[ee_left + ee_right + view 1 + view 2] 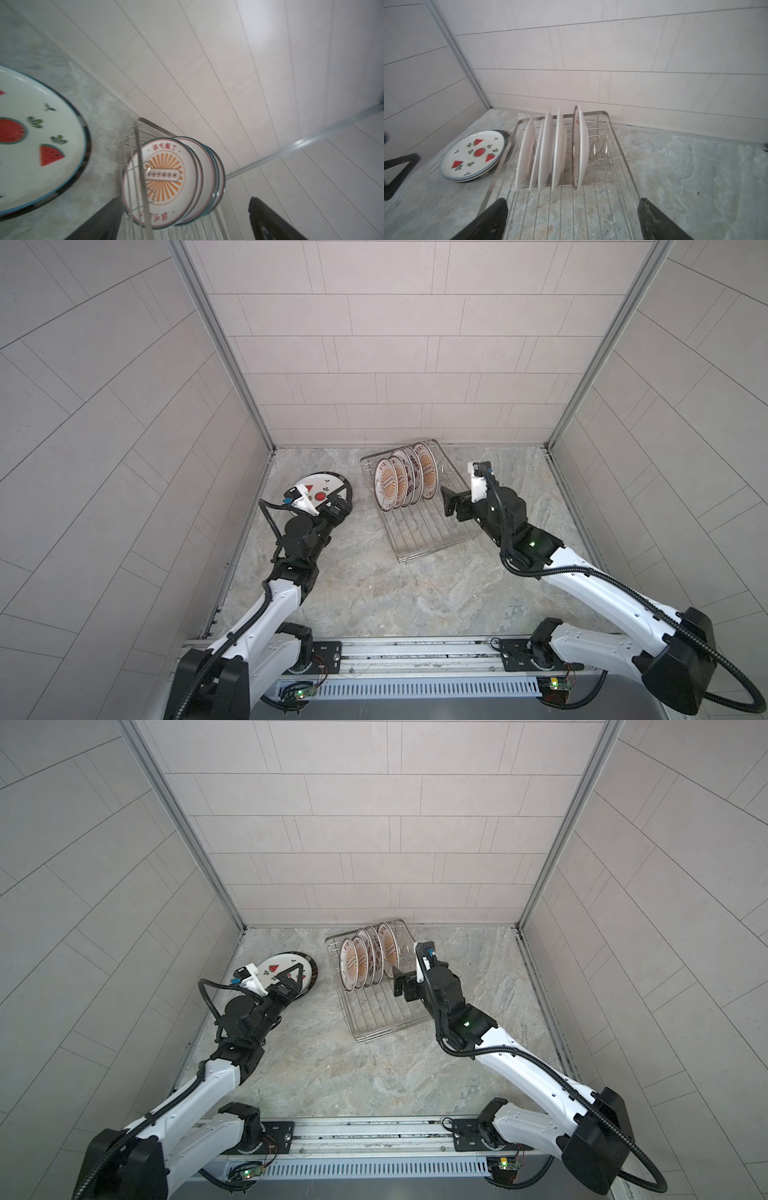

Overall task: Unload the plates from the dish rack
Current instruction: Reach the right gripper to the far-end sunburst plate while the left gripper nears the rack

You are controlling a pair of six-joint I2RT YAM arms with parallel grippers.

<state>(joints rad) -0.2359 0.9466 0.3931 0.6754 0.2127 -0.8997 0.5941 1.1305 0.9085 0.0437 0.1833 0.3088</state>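
Five round glazed plates, several printed with orange sunbursts, stand on edge between the prongs of a silver wire dish rack at the far middle of the grey marbled counter. To its left, a watermelon plate lies flat on at least one dark-rimmed plate. The left pincer hangs over that stack and the right pincer over the rack's bare near end. Both gape wide and empty. Pale tiled walls close three sides.

Ahead of the right end effector, the rack floor is open up to five upright plates, which block the way. Beside the left end effector, stacked plates cover the counter.
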